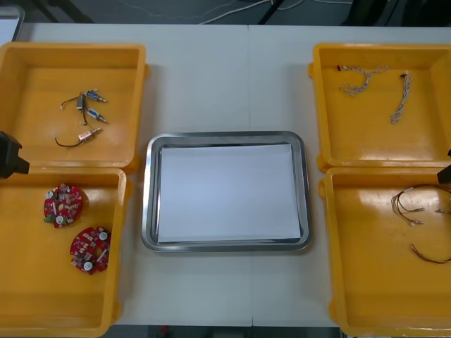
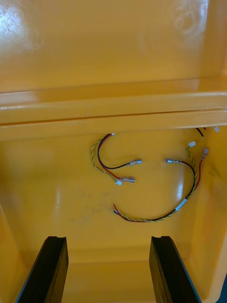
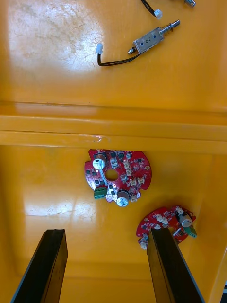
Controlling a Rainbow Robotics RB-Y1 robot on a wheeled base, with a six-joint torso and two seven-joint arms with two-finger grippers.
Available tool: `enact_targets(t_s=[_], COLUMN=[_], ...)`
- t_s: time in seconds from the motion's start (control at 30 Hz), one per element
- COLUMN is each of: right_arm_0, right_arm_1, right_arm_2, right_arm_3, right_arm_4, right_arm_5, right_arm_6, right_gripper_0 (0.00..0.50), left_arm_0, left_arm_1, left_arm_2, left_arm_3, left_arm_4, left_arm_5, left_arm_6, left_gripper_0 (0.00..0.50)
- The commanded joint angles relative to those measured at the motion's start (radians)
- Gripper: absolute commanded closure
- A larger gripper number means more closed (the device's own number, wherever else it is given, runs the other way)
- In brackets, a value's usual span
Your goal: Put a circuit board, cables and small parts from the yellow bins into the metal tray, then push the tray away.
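Observation:
The metal tray (image 1: pixel 225 136), white inside, lies mid-table with nothing in it. Two round red circuit boards (image 1: pixel 63 204) (image 1: pixel 90 248) lie in the near left yellow bin (image 1: pixel 25 296). My left gripper (image 1: pixel 10 156) hovers at that bin's far left corner. In the left wrist view it (image 3: pixel 106 232) is open above the bin floor, one board (image 3: pixel 118 176) ahead of the fingers and the other (image 3: pixel 165 223) by one fingertip. My right gripper (image 1: pixel 445 173) hangs at the table's right edge, open (image 2: pixel 108 239) over red and yellow cables (image 2: pixel 179 189) in the near right bin (image 1: pixel 366 282).
Small metal parts (image 1: pixel 84 113) with short black leads sit in the far left bin (image 1: pixel 42 63). Twisted cables (image 1: pixel 363 79) lie in the far right bin (image 1: pixel 352 134). Bare table surrounds the tray.

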Motion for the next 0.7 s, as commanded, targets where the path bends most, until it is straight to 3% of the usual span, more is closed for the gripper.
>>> enact_targets(t_s=[0.03, 0.7], right_arm_0=[0.008, 0.008], right_arm_1=[0.005, 0.005], right_arm_2=[-0.039, -0.039], right_arm_3=[-0.027, -0.027], right_arm_4=[0.007, 0.007], right_arm_5=[0.007, 0.007], right_arm_6=[-0.006, -0.006], right_gripper_0=[0.0, 0.0], left_arm_0=[0.02, 0.02], left_arm_1=[0.045, 0.045], left_arm_2=[0.033, 0.033], left_arm_3=[-0.029, -0.029], left_arm_4=[-0.003, -0.003], left_arm_5=[0.006, 0.006], left_arm_6=[-0.087, -0.087], left_gripper_0=[0.0, 0.0])
